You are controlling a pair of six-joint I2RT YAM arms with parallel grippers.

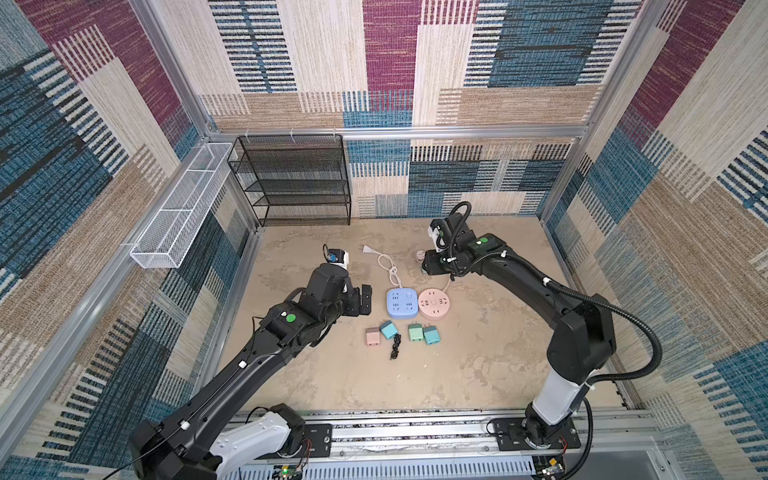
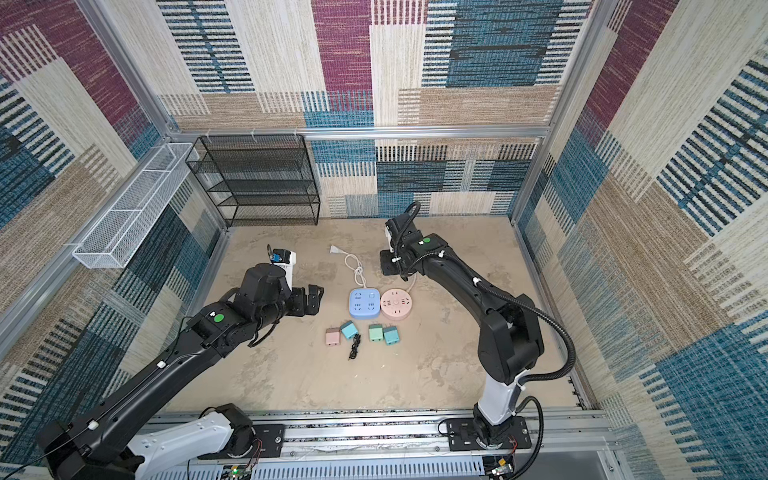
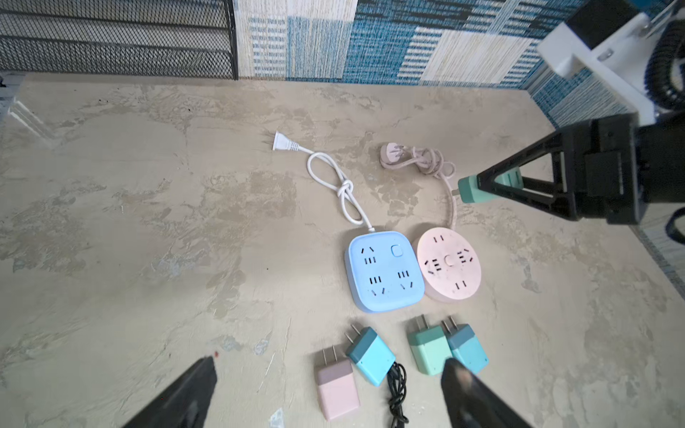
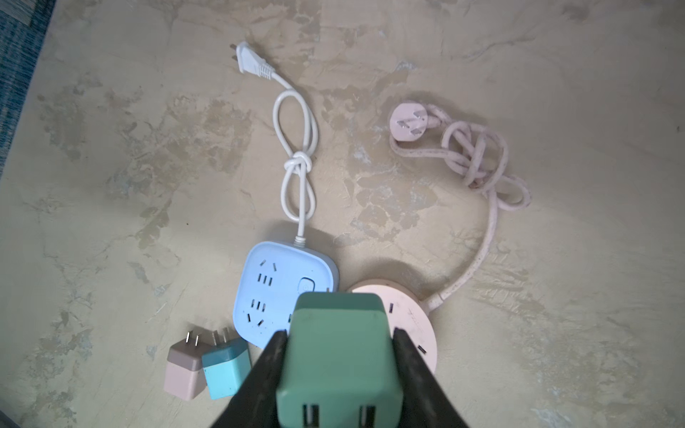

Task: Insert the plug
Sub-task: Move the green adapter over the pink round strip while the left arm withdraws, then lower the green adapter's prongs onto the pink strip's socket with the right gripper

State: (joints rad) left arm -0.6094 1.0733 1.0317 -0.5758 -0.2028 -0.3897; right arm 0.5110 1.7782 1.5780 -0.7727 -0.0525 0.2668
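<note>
My right gripper [image 4: 339, 335] is shut on a green plug [image 4: 337, 352], held above the table behind the pink round power strip [image 1: 434, 303]. In the left wrist view the green plug [image 3: 467, 191] sticks out of the right gripper [image 3: 482, 185] with its prongs toward the table's middle. The blue square power strip [image 1: 401, 303] lies against the pink one. My left gripper [image 1: 365, 300] hovers open just left of the blue strip, nothing between its fingers.
Several loose plugs lie in front of the strips: pink [image 1: 373, 336], blue [image 1: 389, 329], green [image 1: 414, 332], teal [image 1: 431, 335], with a black cable [image 1: 395, 347]. Knotted white cord [image 1: 390, 270] lies behind. A black mesh shelf [image 1: 297, 178] and white wire basket [image 1: 183, 208] stand back left.
</note>
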